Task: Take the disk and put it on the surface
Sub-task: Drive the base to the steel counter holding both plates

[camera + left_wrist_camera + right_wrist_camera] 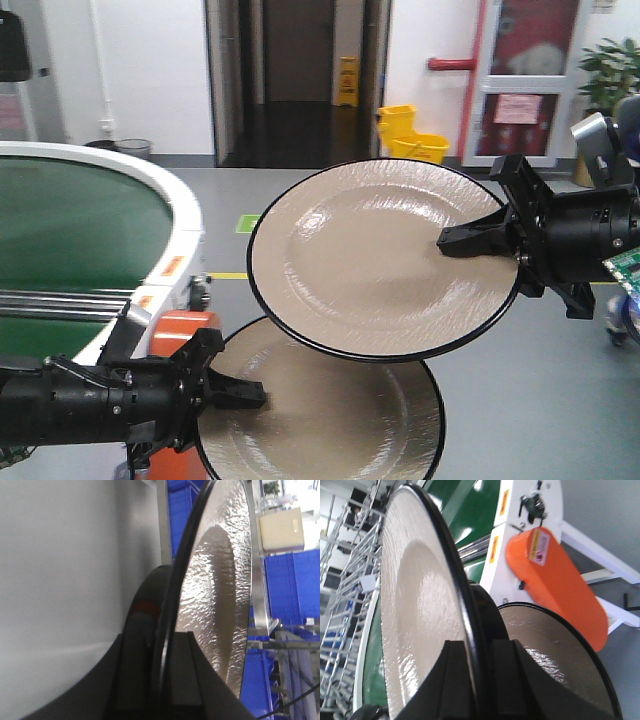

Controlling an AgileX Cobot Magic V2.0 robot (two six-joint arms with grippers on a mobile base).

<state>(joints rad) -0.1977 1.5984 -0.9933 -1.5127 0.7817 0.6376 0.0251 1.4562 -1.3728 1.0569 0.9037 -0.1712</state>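
Two beige disks with black rims hang in the air, each held by one arm. The upper disk (380, 260) (415, 620) is gripped at its right rim by my right gripper (445, 240) (480, 642), which is shut on it. Partly under it, the lower disk (330, 420) (220, 580) (555, 670) is clamped at its left rim by my left gripper (255, 393) (167, 635). The upper disk overlaps the lower one's far edge. The dark grey taped tabletop is out of view.
The green conveyor belt (70, 230) with its white rim (185, 215) curves at the left, an orange cover (180, 330) (555, 580) on its side. A yellow mop bucket (415, 135) stands far back on the grey floor (560, 400).
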